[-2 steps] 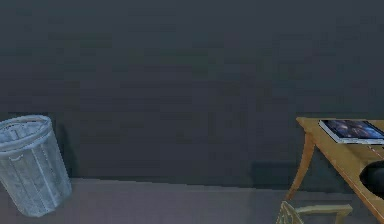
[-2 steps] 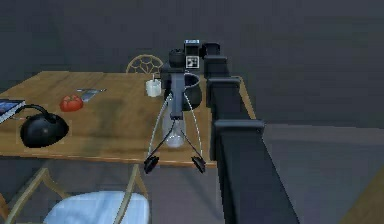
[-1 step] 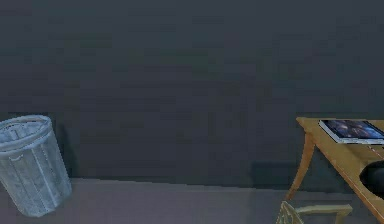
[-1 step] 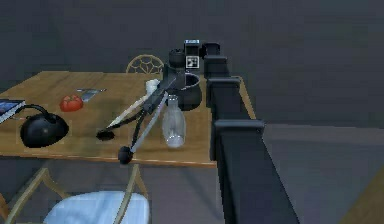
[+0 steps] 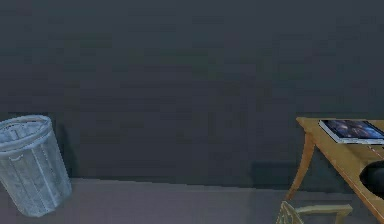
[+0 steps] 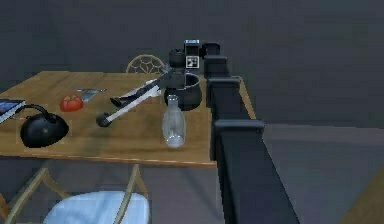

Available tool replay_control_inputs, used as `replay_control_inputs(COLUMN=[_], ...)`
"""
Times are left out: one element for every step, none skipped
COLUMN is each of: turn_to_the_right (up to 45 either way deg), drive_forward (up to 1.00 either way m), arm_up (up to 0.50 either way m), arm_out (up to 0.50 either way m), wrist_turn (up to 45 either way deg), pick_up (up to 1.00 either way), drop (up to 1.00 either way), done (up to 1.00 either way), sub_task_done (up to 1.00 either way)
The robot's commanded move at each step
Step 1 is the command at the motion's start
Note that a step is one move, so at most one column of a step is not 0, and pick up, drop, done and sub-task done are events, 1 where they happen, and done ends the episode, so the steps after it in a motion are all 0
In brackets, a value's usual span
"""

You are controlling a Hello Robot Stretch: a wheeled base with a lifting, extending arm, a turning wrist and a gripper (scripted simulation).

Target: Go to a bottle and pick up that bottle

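Note:
A clear bottle (image 6: pixel 174 122) stands upright on the wooden table (image 6: pixel 110 145), close to the table's right edge in the arm side view. The dark arm (image 6: pixel 235 140) rises just right of it, and the white marker squares (image 6: pixel 190 57) sit at its far end. The gripper (image 6: pixel 140 95) reaches left from there, above the tabletop and beyond the bottle. A dark pot (image 6: pixel 186 95) lies at or behind the gripper, so I cannot tell whether it holds anything.
On the table are a red round thing (image 6: pixel 71 102), a black rounded object (image 6: pixel 42 128) and a flat book (image 6: pixel 6 108). A white-seated chair (image 6: pixel 85 208) stands under the table. The forward view has a grey bin (image 5: pixel 32 165) at left and the table corner (image 5: pixel 318 140) at right.

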Motion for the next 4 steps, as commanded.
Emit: replay_control_inputs(turn_to_the_right=[0.0,0.0,0.0,0.0], drive_forward=[0.00,0.00,0.00,0.00], arm_up=[0.00,0.00,-0.30,0.00], arm_out=[0.00,0.00,0.00,0.00], wrist_turn=[45.0,36.0,0.0,0.0], pick_up=[0.00,0.00,0.00,1.00], drop=[0.00,0.00,0.00,0.00], done=[0.00,0.00,0.00,0.00], sub_task_done=[0.00,0.00,0.00,0.00])
